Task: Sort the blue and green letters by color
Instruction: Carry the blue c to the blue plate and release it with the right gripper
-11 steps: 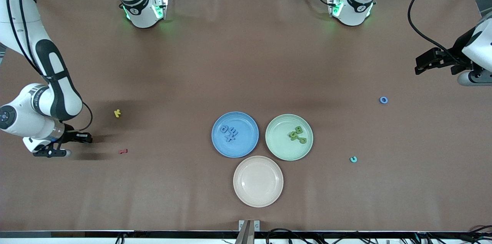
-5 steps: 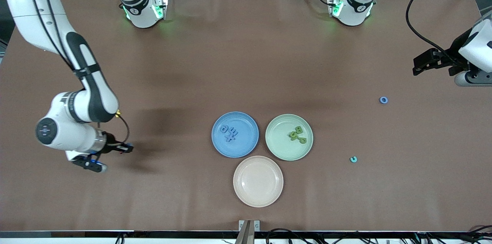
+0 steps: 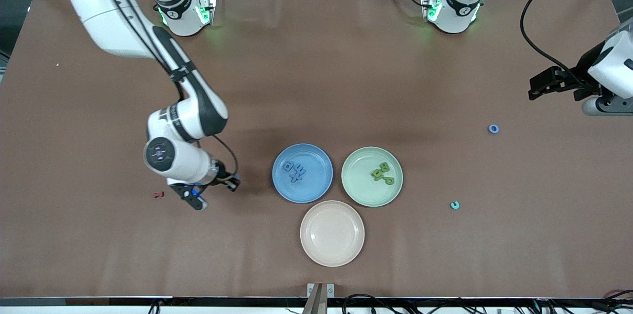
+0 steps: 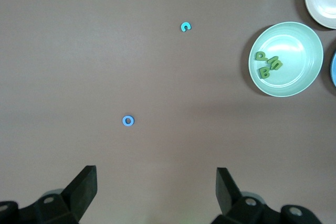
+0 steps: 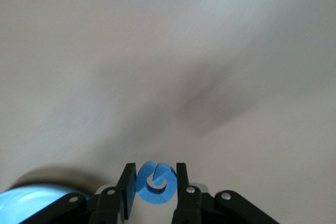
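My right gripper (image 3: 233, 184) is shut on a blue letter (image 5: 155, 183), pinched between both fingers, over the bare table just beside the blue plate (image 3: 316, 181) on the right arm's side. That plate holds several blue letters (image 3: 295, 171). The green plate (image 3: 360, 181) next to it holds three green letters (image 3: 382, 173). A blue ring-shaped letter (image 3: 493, 129) lies alone on the table toward the left arm's end. My left gripper (image 3: 536, 87) hangs open and empty over the table near that ring (image 4: 128, 121).
An empty cream plate (image 3: 332, 254) sits nearer the front camera than the two coloured plates. A teal letter (image 3: 454, 204) lies between the green plate and the left arm's end. A small dark red letter (image 3: 158, 195) lies beside my right wrist.
My right arm has swung from its end of the table toward the blue plate, carrying the blue letter. The left gripper has barely drifted.
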Robot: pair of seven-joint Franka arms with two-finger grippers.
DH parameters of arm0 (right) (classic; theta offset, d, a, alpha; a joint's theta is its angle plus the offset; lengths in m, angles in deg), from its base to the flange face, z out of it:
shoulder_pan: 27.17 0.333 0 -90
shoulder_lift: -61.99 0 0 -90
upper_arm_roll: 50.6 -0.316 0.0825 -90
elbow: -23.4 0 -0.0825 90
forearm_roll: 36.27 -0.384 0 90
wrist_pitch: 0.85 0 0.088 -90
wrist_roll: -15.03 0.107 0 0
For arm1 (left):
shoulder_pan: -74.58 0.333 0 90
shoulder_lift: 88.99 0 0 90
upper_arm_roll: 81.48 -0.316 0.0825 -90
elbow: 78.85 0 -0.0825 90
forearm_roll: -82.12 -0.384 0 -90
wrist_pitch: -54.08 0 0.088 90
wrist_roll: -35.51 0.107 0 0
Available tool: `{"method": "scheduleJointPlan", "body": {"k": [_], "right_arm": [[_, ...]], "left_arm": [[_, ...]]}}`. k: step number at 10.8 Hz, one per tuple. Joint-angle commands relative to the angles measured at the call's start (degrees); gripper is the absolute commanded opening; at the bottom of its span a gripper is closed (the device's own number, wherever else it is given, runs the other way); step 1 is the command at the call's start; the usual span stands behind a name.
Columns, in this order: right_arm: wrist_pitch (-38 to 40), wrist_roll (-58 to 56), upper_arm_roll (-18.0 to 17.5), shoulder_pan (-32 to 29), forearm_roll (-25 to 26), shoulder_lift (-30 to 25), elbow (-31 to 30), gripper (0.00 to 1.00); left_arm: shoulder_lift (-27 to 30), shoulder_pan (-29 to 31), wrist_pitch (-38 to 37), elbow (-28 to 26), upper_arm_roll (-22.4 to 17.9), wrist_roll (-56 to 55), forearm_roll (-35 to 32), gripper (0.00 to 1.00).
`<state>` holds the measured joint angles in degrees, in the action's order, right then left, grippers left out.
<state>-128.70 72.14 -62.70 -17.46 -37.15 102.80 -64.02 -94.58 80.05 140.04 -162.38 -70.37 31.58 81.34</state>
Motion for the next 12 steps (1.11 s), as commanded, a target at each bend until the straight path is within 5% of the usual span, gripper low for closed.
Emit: {"method": "scheduleJointPlan", "body": {"k": [1, 5, 6, 7, 12], "right_arm": [[-2.9, 17.5, 0.2, 6.9, -2.2, 5.3, 9.2, 0.0], [-17.5, 37.5, 0.2, 13.0, -3.0, 8.2, 12.4, 0.06], [-21.2, 41.9, 0.2, 13.8, -3.0, 8.2, 12.4, 0.7], [-23.0, 44.2, 0.6, 15.6, -2.4, 8.2, 12.3, 1.0], [-16.2, 36.6, 2.1, 13.4, 3.9, 7.8, 11.2, 1.0]], "left_arm": [[0.1, 0.6, 0.6, -0.3, 0.0, 0.4, 1.5, 1.0], [-0.1, 0.9, 1.1, -0.4, 0.0, 0.3, 1.6, 1.0], [-0.1, 0.9, 1.1, -0.4, 0.0, 0.4, 1.6, 1.0], [-0.1, 0.9, 1.1, -0.5, 0.0, 0.4, 1.6, 1.0], [-0.4, 0.9, 1.1, -0.4, 0.0, 0.3, 1.6, 1.0]]}}
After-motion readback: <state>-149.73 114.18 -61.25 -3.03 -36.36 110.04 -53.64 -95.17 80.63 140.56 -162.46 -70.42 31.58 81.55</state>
